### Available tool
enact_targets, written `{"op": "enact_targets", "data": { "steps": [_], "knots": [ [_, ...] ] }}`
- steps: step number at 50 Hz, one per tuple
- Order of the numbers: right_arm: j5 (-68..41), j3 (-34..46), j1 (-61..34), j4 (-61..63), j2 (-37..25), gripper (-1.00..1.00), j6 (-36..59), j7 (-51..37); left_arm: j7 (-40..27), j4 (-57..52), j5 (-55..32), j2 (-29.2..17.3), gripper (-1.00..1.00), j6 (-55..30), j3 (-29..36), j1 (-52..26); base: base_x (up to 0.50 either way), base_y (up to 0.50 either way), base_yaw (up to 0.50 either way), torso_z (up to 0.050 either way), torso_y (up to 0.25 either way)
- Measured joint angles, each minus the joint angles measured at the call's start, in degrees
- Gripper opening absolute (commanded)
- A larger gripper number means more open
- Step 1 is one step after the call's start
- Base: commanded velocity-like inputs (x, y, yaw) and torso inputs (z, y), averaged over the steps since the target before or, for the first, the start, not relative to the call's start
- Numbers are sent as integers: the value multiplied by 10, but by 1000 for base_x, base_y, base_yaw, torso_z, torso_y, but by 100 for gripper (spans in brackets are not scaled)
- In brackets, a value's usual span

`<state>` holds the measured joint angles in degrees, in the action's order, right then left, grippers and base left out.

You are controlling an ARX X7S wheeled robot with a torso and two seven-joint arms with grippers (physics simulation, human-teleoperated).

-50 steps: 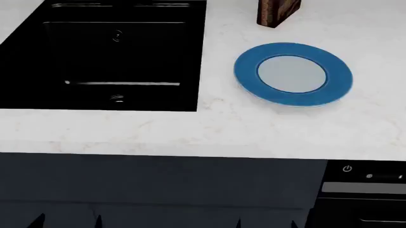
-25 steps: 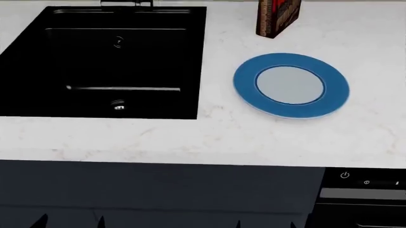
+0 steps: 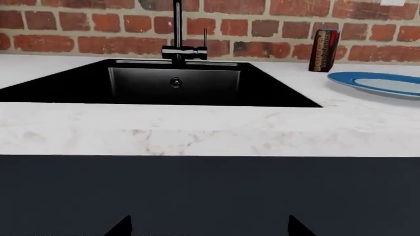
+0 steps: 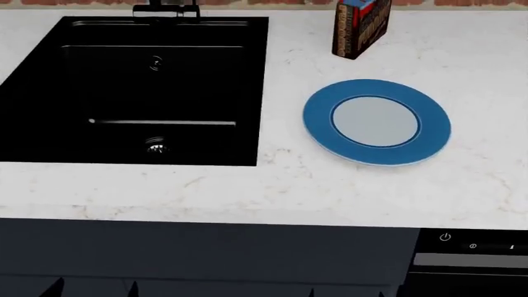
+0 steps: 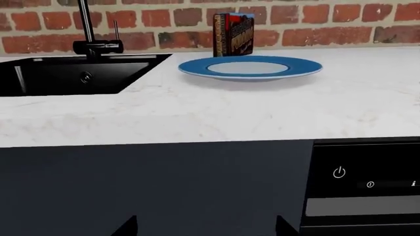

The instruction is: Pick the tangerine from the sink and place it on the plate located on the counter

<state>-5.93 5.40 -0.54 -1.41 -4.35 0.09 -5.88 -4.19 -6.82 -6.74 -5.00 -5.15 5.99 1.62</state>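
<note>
The sink (image 4: 136, 93) fills the left part of the head view, a black basin sunk into the counter (image 4: 347, 185), with a round metal drain (image 4: 157, 147) near its front wall and a dark tap (image 4: 165, 10) at its back edge. No tangerine shows anywhere in the basin from any camera; much of the floor is deep black, so where the fruit lies cannot be told. To the right of the sink, well apart from its edge, the plate (image 4: 376, 122) sits flat on the counter with nothing on it. Behind the plate, near the brick wall (image 5: 315, 19), stands an upright box (image 4: 361, 28).

Both grippers hang low in front of the dark cabinet face, below the counter's front edge and far from sink and plate alike. Only dark fingertips show in the wrist views: the left gripper (image 3: 206, 227) with its tips set wide apart, and the right gripper (image 5: 206, 226) likewise spread, neither pinching anything. At far right, an appliance panel (image 4: 472, 242) with a power symbol sits under the counter.
</note>
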Motion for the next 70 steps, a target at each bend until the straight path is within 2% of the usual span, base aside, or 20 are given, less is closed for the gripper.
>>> {"op": "enact_targets", "data": {
  "steps": [11,23,36,43,52,70],
  "knots": [
    [-10,7,-1,41,-12,100,34,-12,-9,-35,-23,-9,100,-40,6,-2,0,0,0,27,11],
    [-29,-7,-40,186,-50,100,181,-33,-35,-145,-72,-31,100,-225,-3,-75,0,0,0,0,0],
    [-65,-30,-155,269,-92,100,354,-34,-51,-201,-133,-54,100,-402,-37,-213,0,0,0,0,0],
    [-89,-46,-239,269,-113,100,437,-25,-50,-174,-150,-64,100,-466,-40,-305,0,0,0,0,0],
    [-111,-50,-349,228,-131,100,512,-9,-38,-93,-156,-69,100,-503,-28,-412,0,0,0,0,0],
    [-109,-24,-497,90,-141,100,534,15,-14,70,-144,-64,100,-505,10,-563,0,0,0,0,0]
  ]
}}
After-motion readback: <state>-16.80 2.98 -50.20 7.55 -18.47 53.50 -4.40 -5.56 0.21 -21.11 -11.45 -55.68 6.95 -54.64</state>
